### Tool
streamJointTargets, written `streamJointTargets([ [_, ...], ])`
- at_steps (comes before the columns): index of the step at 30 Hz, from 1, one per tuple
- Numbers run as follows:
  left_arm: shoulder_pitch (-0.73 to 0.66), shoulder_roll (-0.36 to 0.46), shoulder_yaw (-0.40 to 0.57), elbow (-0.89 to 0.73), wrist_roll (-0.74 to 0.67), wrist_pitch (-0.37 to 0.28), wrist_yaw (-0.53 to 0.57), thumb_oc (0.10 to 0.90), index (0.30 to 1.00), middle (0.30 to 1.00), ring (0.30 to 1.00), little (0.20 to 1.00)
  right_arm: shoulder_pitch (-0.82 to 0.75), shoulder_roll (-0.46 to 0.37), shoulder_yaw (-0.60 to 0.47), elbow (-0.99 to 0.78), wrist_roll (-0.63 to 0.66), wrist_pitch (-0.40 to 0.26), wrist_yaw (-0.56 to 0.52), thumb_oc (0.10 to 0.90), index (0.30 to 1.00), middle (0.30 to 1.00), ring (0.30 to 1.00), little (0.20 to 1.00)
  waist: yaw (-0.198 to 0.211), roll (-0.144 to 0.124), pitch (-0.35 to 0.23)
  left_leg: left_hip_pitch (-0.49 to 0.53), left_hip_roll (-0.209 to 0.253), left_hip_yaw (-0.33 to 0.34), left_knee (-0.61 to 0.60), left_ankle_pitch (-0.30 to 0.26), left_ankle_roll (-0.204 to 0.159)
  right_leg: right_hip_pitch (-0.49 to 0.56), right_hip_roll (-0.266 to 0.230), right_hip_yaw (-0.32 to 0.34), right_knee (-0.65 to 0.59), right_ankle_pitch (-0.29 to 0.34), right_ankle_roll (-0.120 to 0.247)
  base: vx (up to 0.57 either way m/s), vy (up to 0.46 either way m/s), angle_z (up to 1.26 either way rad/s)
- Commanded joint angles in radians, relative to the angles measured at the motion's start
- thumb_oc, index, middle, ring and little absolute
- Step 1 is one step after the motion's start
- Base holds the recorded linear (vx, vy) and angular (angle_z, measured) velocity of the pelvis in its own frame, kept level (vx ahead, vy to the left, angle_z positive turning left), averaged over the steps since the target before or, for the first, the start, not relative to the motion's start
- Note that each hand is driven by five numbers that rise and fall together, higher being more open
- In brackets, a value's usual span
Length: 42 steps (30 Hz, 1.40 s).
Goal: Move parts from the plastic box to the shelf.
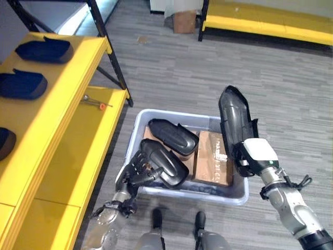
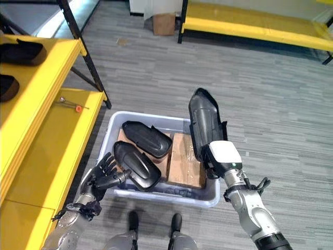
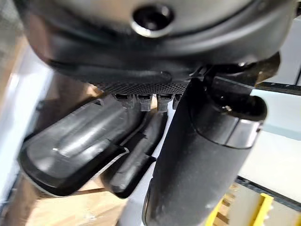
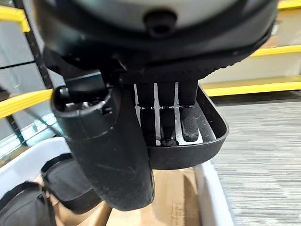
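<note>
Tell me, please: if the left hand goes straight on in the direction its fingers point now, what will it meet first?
The left hand already reaches the nearest black part at the plastic box's near-left corner. Going on, it would probably push this part toward the second black part behind it.

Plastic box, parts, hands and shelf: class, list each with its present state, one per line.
Plastic box: on the floor, open-topped.
Lifted part: upright, clear of the box.
Right hand: fingers curled round the lifted part.
Near part: lying in the box.
Left hand: fingers curled on the near part.
Far part: lying loose.
Shelf: holding dark parts.
</note>
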Motion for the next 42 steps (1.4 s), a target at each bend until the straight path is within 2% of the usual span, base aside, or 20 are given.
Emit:
streamJointTargets([
  [1,-0.002,-0.003,0.031,0.011,0.049,-0.051,-0.042,0.9,1.0,1.0,1.0,1.0,-0.055,-0.026,-0.075,-0.127,0.036,-0.049,-0.062,0.4,0.3,0.3,0.3,0.3,-0.012,-0.039,-0.132,0.031,0.065,-0.013,-0.009,-0.031,-0.027,0.014,-0.071,0.057,0.005,0.011,0.073,0.02,0.014,-0.1],
  [8,0.01,-0.019,0.046,0.027,0.066,-0.053,-0.038,0.9,1.0,1.0,1.0,1.0,-0.05,-0.003,-0.081,-0.187,0.062,-0.074,-0.059,0.4,0.3,0.3,0.3,0.3,-0.021,-0.038,-0.17,0.058,0.067,0.015,-0.009,-0.042,-0.024,0.026,-0.071,0.086,-0.014,0.024,0.08,0.01,-0.003,-0.22],
  [13,0.017,-0.026,0.069,0.02,0.074,-0.057,-0.017,0.9,1.0,1.0,1.0,1.0,-0.068,0.026,-0.055,-0.214,0.089,-0.087,-0.048,0.4,0.3,0.3,0.3,0.3,-0.027,-0.032,-0.183,0.085,0.09,0.022,-0.009,-0.039,-0.029,0.027,-0.052,0.102,0.04,-0.015,0.067,0.01,-0.052,-0.1],
  [16,0.023,-0.034,0.095,0.022,0.079,-0.061,0.001,0.9,1.0,1.0,1.0,1.0,-0.086,0.032,-0.05,-0.23,0.116,-0.099,-0.054,0.4,0.3,0.3,0.3,0.3,-0.026,-0.029,-0.184,0.096,0.13,0.021,-0.009,-0.016,-0.048,0.036,-0.012,0.098,0.075,-0.059,0.039,-0.01,-0.195,-0.01],
  [23,0.065,-0.079,0.122,0.016,0.065,-0.053,0.011,0.9,1.0,1.0,1.0,1.0,-0.11,0.014,-0.059,-0.26,0.166,-0.121,-0.072,0.4,0.3,0.3,0.3,0.3,0.001,-0.01,-0.16,0.081,0.212,-0.015,0.026,0.102,-0.099,0.075,0.07,0.059,0.071,-0.093,-0.022,-0.02,-0.202,0.1],
  [24,0.072,-0.084,0.121,0.014,0.066,-0.051,0.009,0.9,1.0,1.0,1.0,1.0,-0.116,0.014,-0.059,-0.267,0.176,-0.123,-0.074,0.4,0.3,0.3,0.3,0.3,0.009,-0.008,-0.154,0.074,0.22,-0.021,0.027,0.124,-0.107,0.078,0.079,0.052,0.064,-0.094,-0.027,-0.08,-0.247,0.25],
  [25,0.08,-0.092,0.117,0.015,0.069,-0.048,0.007,0.9,1.0,1.0,1.0,1.0,-0.129,0.009,-0.058,-0.269,0.186,-0.127,-0.08,0.4,0.3,0.3,0.3,0.3,0.017,0.003,-0.139,0.055,0.232,-0.043,0.017,0.171,-0.125,0.081,0.095,0.02,0.053,-0.096,-0.036,-0.11,-0.211,0.31],
  [27,0.075,-0.09,0.107,0.02,0.068,-0.047,0.004,0.9,1.0,1.0,1.0,1.0,-0.138,-0.001,-0.066,-0.266,0.194,-0.127,-0.091,0.4,0.3,0.3,0.3,0.3,0.028,0.012,-0.114,0.018,0.243,-0.046,0.002,0.242,-0.146,0.07,0.095,-0.024,0.054,-0.099,-0.04,-0.17,-0.12,0.45],
  [29,0.054,-0.087,0.09,0.037,0.066,-0.046,0.002,0.9,1.0,1.0,1.0,1.0,-0.147,-0.019,-0.076,-0.256,0.191,-0.119,-0.098,0.4,0.3,0.3,0.3,0.3,0.028,0.012,-0.097,-0.024,0.242,-0.016,0.002,0.28,-0.143,0.054,0.076,-0.084,0.059,-0.101,-0.045,-0.15,-0.044,0.84],
  [30,0.052,-0.088,0.089,0.038,0.066,-0.046,0.002,0.9,1.0,1.0,1.0,1.0,-0.148,-0.019,-0.077,-0.254,0.192,-0.12,-0.098,0.4,0.3,0.3,0.3,0.3,0.025,0.012,-0.096,-0.027,0.24,-0.02,0.002,0.281,-0.142,0.053,0.075,-0.087,0.06,-0.102,-0.045,-0.1,-0.038,1.11],
  [31,0.04,-0.086,0.082,0.047,0.065,-0.048,0.0,0.9,1.0,1.0,1.0,1.0,-0.148,-0.027,-0.082,-0.249,0.189,-0.114,-0.105,0.4,0.3,0.3,0.3,0.3,0.025,0.006,-0.09,-0.037,0.236,-0.007,0.023,0.276,-0.137,0.049,0.062,-0.106,0.06,-0.098,-0.044,-0.11,-0.058,1.02],
  [33,0.02,-0.085,0.07,0.057,0.059,-0.048,-0.002,0.9,1.0,1.0,1.0,1.0,-0.142,-0.04,-0.094,-0.25,0.172,-0.104,-0.11,0.4,0.3,0.3,0.3,0.3,0.014,-0.006,-0.088,-0.032,0.242,0.055,0.125,0.212,-0.122,0.033,0.034,-0.152,0.069,-0.092,-0.048,-0.14,-0.08,0.86],
  [34,0.016,-0.089,0.064,0.057,0.055,-0.05,-0.005,0.9,1.0,1.0,1.0,1.0,-0.134,-0.041,-0.102,-0.253,0.169,-0.104,-0.116,0.4,0.3,0.3,0.3,0.3,0.007,-0.01,-0.089,-0.02,0.249,0.085,0.183,0.158,-0.113,0.03,0.019,-0.178,0.076,-0.094,-0.049,-0.05,-0.036,1.06],
  [35,0.009,-0.094,0.059,0.055,0.046,-0.047,-0.007,0.9,1.0,1.0,1.0,1.0,-0.12,-0.038,-0.116,-0.259,0.165,-0.099,-0.124,0.4,0.3,0.3,0.3,0.3,-0.006,-0.008,-0.102,0.02,0.265,0.116,0.248,0.089,-0.119,0.031,0.003,-0.214,0.084,-0.11,-0.046,0.0,0.012,1.24],
  [36,0.007,-0.095,0.06,0.051,0.043,-0.046,-0.005,0.9,1.0,1.0,1.0,1.0,-0.11,-0.036,-0.126,-0.266,0.161,-0.098,-0.126,0.4,0.3,0.3,0.3,0.3,-0.013,-0.004,-0.109,0.047,0.274,0.131,0.259,0.073,-0.122,0.034,-0.004,-0.236,0.093,-0.116,-0.044,0.04,0.093,1.0],
  [38,0.009,-0.095,0.061,0.045,0.045,-0.042,-0.01,0.9,1.0,1.0,1.0,1.0,-0.076,-0.03,-0.154,-0.277,0.167,-0.099,-0.123,0.4,0.3,0.3,0.3,0.3,-0.026,0.015,-0.134,0.12,0.266,0.151,0.188,0.04,-0.126,0.036,-0.022,-0.281,0.107,-0.124,-0.029,0.03,0.166,0.98],
  [40,0.008,-0.098,0.054,0.045,0.053,-0.037,-0.017,0.9,1.0,1.0,1.0,1.0,-0.045,-0.027,-0.189,-0.29,0.166,-0.098,-0.121,0.4,0.3,0.3,0.3,0.3,-0.039,0.028,-0.15,0.133,0.26,0.191,0.074,0.04,-0.128,0.044,-0.049,-0.311,0.121,-0.115,-0.008,0.06,0.237,1.29],
  [42,0.016,-0.098,0.055,0.043,0.062,-0.038,-0.024,0.9,1.0,1.0,1.0,1.0,-0.028,-0.016,-0.203,-0.293,0.167,-0.097,-0.111,0.4,0.3,0.3,0.3,0.3,-0.034,0.041,-0.163,0.146,0.233,0.173,0.01,0.025,-0.118,0.055,-0.07,-0.321,0.12,-0.107,0.008,0.05,0.218,0.96],
])
